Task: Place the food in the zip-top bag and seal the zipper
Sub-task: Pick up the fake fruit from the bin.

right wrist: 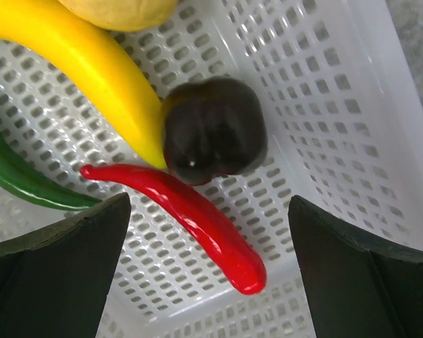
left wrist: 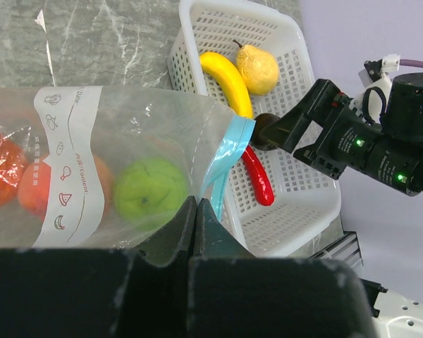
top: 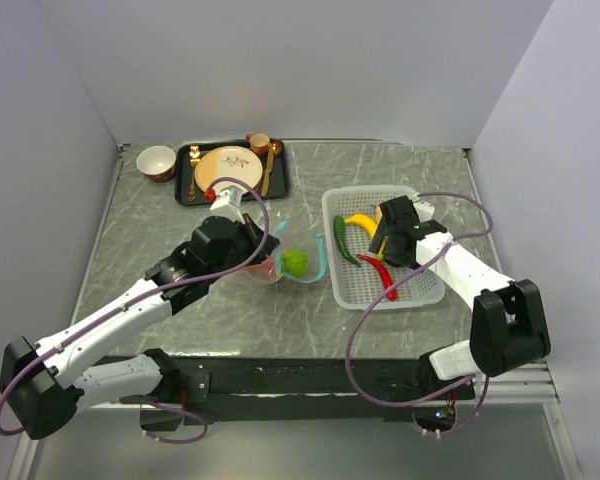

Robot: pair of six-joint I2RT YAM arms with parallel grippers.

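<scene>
**Left gripper [left wrist: 196, 220] pinches bag; right gripper [right wrist: 208, 208] spread over basket**

At left, the left gripper's closed fingers clamp the edge of the clear zip-top bag [left wrist: 127, 120], right by its teal zipper [left wrist: 229, 151]. A lime-green ball [left wrist: 149, 190] and an orange tomato [left wrist: 3, 176] lie inside. At right, wide-open jaws hang over the white basket [right wrist: 352, 105], which holds the green pepper [right wrist: 21, 176], yellow banana [right wrist: 77, 56], red chilli [right wrist: 190, 211] and dark fruit [right wrist: 211, 134].

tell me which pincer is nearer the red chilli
Right. The right pincer hangs open over the dark fruit, beside the red chilli in the white basket. The left pincer is off beside the basket, shut on the zip-top bag at its edge.
</scene>
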